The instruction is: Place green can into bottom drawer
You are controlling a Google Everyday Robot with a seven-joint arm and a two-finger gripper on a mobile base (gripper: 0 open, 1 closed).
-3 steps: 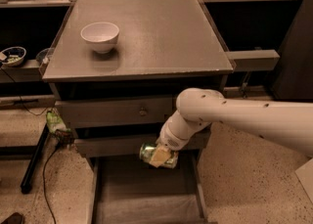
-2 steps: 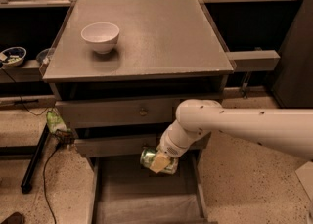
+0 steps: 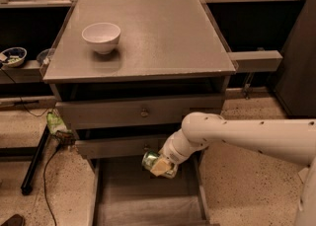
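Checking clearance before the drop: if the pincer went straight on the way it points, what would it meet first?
The pincer, holding the green can over the bottom drawer, points down and leftward. It would probably meet the drawer's grey floor first, though depth is unclear.

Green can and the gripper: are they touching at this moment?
Touching. The camera view shows the gripper above the open bottom drawer, with its fingers clamped on the green can.
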